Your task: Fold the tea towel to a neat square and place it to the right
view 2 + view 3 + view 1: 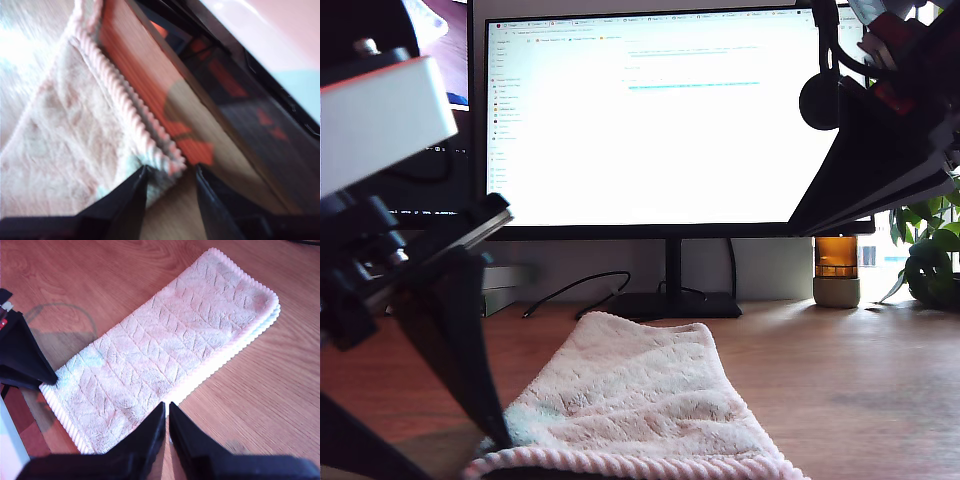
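My first pincer [170, 187] straddles, jaws apart, the tea towel [165, 360] hem corner; my second pincer [166, 427], jaws together, hangs above bare counter [260, 390].

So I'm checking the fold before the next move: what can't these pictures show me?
- Tea towel: its near edge is cut off by the exterior view's bottom edge.
- My first gripper: blur hides whether its jaws touch the hem.
- Monitor: its text is too small to read.
- Amber jar: its top is hidden behind an arm.
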You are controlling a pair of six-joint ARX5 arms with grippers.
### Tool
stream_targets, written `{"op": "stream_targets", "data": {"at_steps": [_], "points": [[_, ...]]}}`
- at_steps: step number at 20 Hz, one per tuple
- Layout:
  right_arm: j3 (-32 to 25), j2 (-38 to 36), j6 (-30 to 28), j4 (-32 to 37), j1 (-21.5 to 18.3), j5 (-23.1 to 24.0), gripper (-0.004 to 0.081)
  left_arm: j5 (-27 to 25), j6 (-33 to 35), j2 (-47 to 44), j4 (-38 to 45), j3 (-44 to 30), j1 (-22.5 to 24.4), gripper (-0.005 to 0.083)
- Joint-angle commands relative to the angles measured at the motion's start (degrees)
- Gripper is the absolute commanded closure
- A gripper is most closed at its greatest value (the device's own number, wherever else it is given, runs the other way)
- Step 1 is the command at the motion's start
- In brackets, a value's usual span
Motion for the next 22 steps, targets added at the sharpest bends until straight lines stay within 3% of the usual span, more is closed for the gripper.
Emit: {"op": "stream_targets", "data": {"at_steps": [1,3,12,18,22], "points": [[0.28,0.26,0.24,0.50,0.31,0.02,0.0780,0.20,0.52,2.71,0.26,-0.20,-0.20,0.0508],[0.28,0.26,0.24,0.46,0.31,0.04,0.0780,0.59,0.50,3.98,1.07,-0.20,-0.20,0.0532],[0.28,0.26,1.70,-0.09,1.55,-0.72,0.0779,0.55,0.48,5.01,1.27,-0.17,-0.20,0.0787],[0.28,0.26,1.49,-0.39,9.99,-1.70,0.0753,0.52,0.09,4.37,1.18,0.02,-0.20,0.0794],[0.28,0.26,-0.59,-1.42,15.45,-0.22,0.0637,0.57,-2.23,2.45,-0.28,1.16,-0.22,0.0794]]}}
